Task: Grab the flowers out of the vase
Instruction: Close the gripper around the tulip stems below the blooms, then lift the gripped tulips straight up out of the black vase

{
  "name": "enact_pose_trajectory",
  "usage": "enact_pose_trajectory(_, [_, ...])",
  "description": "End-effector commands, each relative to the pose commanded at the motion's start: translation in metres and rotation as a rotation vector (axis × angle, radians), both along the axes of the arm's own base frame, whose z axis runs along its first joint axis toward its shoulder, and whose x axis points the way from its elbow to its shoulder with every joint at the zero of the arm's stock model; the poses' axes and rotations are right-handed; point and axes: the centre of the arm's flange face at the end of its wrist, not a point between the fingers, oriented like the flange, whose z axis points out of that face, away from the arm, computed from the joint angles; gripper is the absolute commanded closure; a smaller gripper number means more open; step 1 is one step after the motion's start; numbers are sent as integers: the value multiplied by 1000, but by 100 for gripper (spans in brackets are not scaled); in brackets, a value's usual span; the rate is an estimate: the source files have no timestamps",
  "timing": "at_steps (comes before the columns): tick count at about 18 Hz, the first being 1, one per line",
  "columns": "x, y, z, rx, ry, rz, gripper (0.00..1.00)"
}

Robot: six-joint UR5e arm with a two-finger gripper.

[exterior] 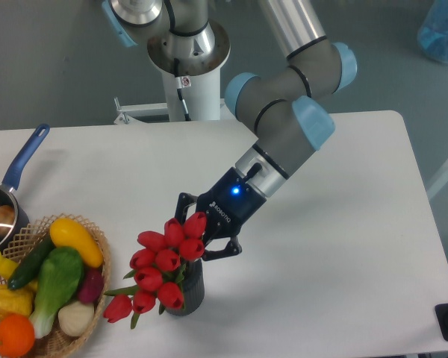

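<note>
Gripper [200,237] clenched on the flowers [160,265], stems still down in the vase [187,294] near the table's [343,224] front edge. Risk judged: vase dragged along and tipped, since stems may bind at the rim; buds crushed or slipping if grip uneven.

red tulip flowers [164,262] lean left out of the dark grey vase [187,292], stems probably still inside

Red flowers [164,261] with green stems, dark grey vase [188,294], blue-handled saucepan [11,194], white table [343,224].
</note>
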Motion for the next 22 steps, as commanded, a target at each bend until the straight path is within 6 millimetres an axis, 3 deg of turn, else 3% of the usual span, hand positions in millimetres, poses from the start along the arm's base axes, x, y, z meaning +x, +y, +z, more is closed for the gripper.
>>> enact_pose_trajectory(15, [-30,-32,61,229,-92,-6,98])
enact_pose_trajectory(22, [-40,-44,67,267,-136,2,98])
